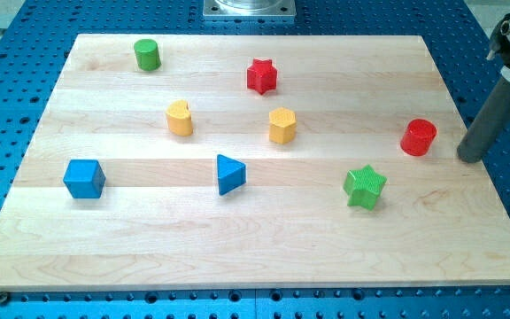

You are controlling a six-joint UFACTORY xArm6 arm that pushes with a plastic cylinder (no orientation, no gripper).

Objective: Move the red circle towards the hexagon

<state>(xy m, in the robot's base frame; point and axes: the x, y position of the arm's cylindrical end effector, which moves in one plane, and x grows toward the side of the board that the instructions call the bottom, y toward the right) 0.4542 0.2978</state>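
The red circle (419, 137) stands near the board's right edge, a little above the middle. The yellow hexagon (282, 126) stands near the board's centre, to the view's left of the red circle. My tip (470, 159) is at the right edge of the board, just right of the red circle and slightly lower, a small gap apart from it. The rod slants up toward the view's top right corner.
A red star (261, 76) is above the hexagon. A green star (365, 187) lies below and left of the red circle. A yellow heart (180, 118), green circle (147, 55), blue cube (84, 178) and blue triangle (229, 174) lie further left. The wooden board (255, 248) sits on a blue perforated table.
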